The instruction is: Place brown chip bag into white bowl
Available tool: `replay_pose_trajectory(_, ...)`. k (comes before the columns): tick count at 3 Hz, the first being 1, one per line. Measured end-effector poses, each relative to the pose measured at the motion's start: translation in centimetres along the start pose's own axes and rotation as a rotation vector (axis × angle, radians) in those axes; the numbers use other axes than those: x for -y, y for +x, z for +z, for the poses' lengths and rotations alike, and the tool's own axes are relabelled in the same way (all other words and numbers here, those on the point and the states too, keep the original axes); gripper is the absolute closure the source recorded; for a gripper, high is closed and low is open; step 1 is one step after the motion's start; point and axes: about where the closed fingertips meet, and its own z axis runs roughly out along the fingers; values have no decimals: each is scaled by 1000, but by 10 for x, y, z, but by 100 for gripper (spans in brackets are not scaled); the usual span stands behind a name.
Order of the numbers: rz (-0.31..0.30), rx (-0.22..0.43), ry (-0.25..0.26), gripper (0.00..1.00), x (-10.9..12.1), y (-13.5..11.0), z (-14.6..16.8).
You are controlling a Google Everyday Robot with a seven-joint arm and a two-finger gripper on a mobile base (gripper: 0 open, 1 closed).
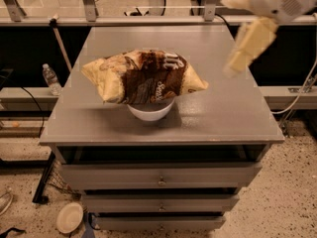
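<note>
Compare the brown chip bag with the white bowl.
The brown chip bag is crinkly, brown and tan; the white bowl is smooth and plain. The bag is wider, overhanging the bowl on both sides. The bag lies across the upright bowl's rim. The gripper hangs upper right, touching neither.

I read the crinkly brown chip bag [143, 78] with pale tan ends as thin creased film, faintly glossy. The small round white bowl [150, 112] under it has a smooth wall; ceramic or plastic, I cannot tell. The grey surface [218, 118] is smooth, matt with soft sheen. The cream, plastic-looking end effector [237, 63] hangs above its right edge. The speckled floor [292, 182] resembles polished stone.
</note>
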Motion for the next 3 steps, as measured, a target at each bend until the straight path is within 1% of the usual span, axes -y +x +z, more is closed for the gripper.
replay_pose_trajectory(1, 149, 38, 53, 0, 0, 61, -23)
replay_pose_trajectory(2, 289, 70, 88, 0, 0, 120, -35)
replay_pose_trajectory(3, 320, 75, 91, 0, -2, 133, -36)
